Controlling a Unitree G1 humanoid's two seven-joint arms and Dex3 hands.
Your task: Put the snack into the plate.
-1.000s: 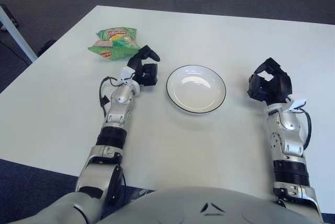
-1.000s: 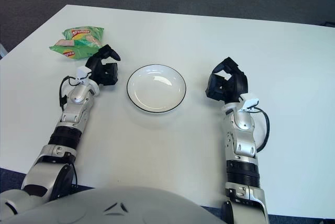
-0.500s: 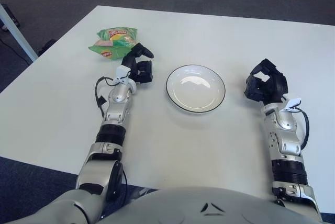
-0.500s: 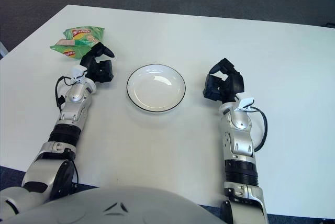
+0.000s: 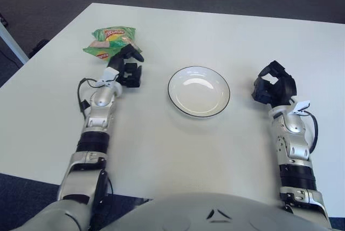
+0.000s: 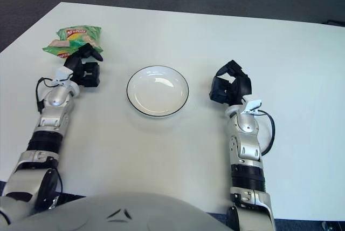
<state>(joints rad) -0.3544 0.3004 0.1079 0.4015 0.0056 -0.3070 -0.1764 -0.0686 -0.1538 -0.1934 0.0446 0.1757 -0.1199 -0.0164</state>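
- Snack bag [image 5: 110,42] lies at the far left of the tabletop [image 5: 178,150], well apart from the plate [image 5: 198,91].
- Left robot hand [image 5: 128,68] has slid closer over the last second and now sits just beside the bag, fingers spread, holding nothing.
- Right robot hand [image 5: 275,89] idles right of the plate, loosely open.
- Nothing blocks the path to the plate.

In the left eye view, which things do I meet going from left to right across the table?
Green crinkled snack bag → black three-finger left hand → white round plate with dark rim → black three-finger right hand.
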